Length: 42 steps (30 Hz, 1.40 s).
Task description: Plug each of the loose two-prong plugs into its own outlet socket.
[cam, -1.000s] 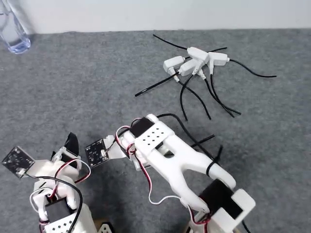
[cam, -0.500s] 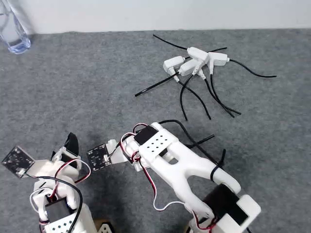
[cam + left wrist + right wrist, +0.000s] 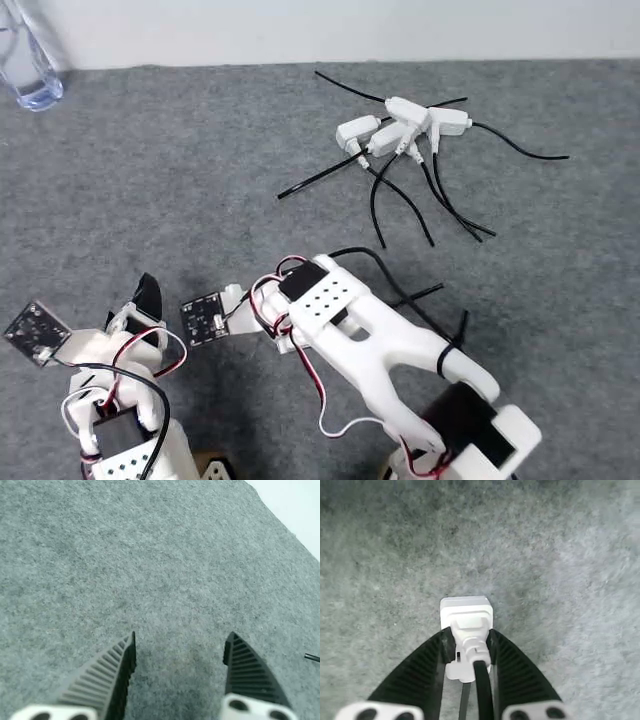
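Your left gripper (image 3: 181,639) (jaws spread) hangs over the grey table (image 3: 150,540), farthest from the plug cluster (image 3: 400,130). Your right gripper (image 3: 469,636), nearer that cluster, is clenched on a white plug (image 3: 470,649) touching a socket block (image 3: 466,609).

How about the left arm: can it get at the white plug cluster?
Probably yes: the left gripper is open and empty, and bare mat lies before the plug cluster, though it's far.

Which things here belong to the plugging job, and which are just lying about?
Job: cluster of white plugs and sockets with black cords; white connector held in the right hand; open left hand.
Lying about: clear container at the far edge; grey mat.
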Motion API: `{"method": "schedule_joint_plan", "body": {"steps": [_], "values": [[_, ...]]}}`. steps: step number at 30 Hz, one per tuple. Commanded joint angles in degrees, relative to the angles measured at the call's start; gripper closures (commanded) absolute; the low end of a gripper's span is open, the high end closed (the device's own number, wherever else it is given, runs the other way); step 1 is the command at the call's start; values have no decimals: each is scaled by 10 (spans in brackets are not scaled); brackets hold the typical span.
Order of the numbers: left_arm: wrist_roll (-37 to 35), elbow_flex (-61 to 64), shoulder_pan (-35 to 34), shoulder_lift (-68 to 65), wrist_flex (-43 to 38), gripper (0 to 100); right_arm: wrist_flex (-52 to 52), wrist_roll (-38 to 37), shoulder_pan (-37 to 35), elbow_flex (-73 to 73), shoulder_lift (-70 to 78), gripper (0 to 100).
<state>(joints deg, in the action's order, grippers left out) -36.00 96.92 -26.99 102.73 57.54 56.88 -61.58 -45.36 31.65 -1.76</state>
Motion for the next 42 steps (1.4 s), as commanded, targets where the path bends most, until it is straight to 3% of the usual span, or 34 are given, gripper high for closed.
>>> {"method": "schedule_joint_plan", "body": {"steps": [1, 8, 23, 33, 37, 40, 41, 42], "values": [[2, -4, 4, 4, 4, 732, -10, 16, 3, 6, -21, 928], [2, -4, 4, 4, 4, 732, -9, 58, 14, 9, -65, 716], [2, -4, 4, 4, 4, 732, 36, 60, 23, 44, -78, 709], [2, -4, 4, 4, 4, 732, -106, 60, 57, 127, -76, 710], [2, -4, 4, 4, 3, 732, -126, 55, 67, 142, -76, 746], [2, -4, 4, 4, 3, 732, -129, 55, 67, 143, -76, 974], [2, -4, 4, 4, 3, 732, -129, 55, 67, 143, -76, 998], [2, -4, 4, 4, 3, 732, -129, 55, 67, 143, -76, 950]]}}
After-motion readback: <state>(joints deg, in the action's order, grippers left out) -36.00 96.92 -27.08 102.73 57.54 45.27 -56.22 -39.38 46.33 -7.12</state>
